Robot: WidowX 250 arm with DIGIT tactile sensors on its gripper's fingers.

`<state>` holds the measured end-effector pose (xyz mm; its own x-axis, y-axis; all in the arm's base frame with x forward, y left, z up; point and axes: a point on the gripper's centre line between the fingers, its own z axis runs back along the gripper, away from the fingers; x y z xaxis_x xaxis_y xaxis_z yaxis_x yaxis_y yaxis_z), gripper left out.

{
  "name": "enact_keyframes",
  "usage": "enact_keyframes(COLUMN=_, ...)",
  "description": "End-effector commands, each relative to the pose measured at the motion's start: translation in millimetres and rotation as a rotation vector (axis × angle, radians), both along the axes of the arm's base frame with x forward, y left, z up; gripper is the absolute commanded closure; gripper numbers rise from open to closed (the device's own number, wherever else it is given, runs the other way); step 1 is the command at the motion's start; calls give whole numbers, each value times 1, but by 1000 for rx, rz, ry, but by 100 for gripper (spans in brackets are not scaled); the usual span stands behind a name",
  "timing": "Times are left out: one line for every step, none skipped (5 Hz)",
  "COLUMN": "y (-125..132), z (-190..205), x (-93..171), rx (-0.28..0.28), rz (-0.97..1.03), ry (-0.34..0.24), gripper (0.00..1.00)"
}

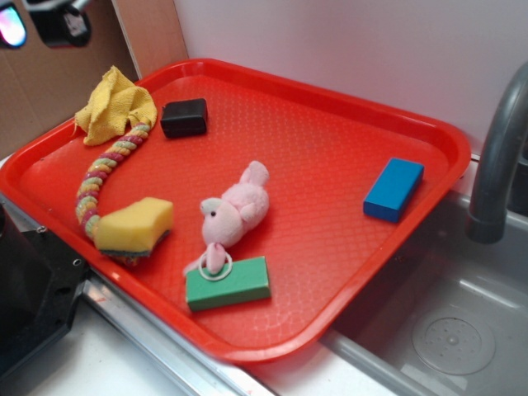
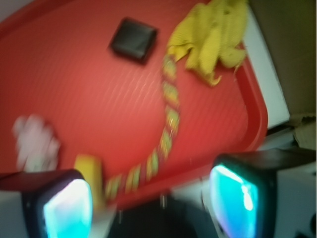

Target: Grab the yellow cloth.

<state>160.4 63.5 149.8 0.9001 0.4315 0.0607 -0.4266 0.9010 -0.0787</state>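
Note:
The yellow cloth [image 1: 114,107] lies crumpled in the far left corner of the red tray [image 1: 322,140], partly over the rim. In the blurred wrist view the yellow cloth [image 2: 210,39] is at the top right, well ahead of the fingers. My gripper [image 1: 37,23] hangs high at the top left edge of the exterior view, above and to the left of the cloth. In the wrist view my gripper [image 2: 151,203] stands open, its two cyan-lit pads [image 2: 67,210] far apart with nothing between them, over the tray's near rim.
A braided pastel rope toy [image 1: 103,169] runs from the cloth to a yellow sponge [image 1: 134,224]. A black block [image 1: 183,117] sits right of the cloth. A pink plush [image 1: 235,214], green block [image 1: 228,283] and blue block [image 1: 393,189] lie further right. A faucet [image 1: 499,157] and sink [image 1: 445,338] are at right.

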Motion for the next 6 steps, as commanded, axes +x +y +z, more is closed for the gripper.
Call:
enact_keyframes(y=54, z=-32, x=29, rx=157, rz=466, ry=-296, gripper=0)
enact_keyframes(y=70, z=-42, x=41, rx=200, rz=518, ry=-308, gripper=0)
enact_keyframes(y=83, z=-58, x=56, rx=214, rz=535, ry=-276, gripper=0)
enact_keyframes(y=99, z=-70, x=64, rx=218, rz=559, ry=-237, gripper=0)
enact_keyframes(y=110, z=-89, x=72, rx=210, rz=567, ry=-178, gripper=0)
enact_keyframes(y=110, z=-105, x=70, rx=220, rz=571, ry=-117, gripper=0)
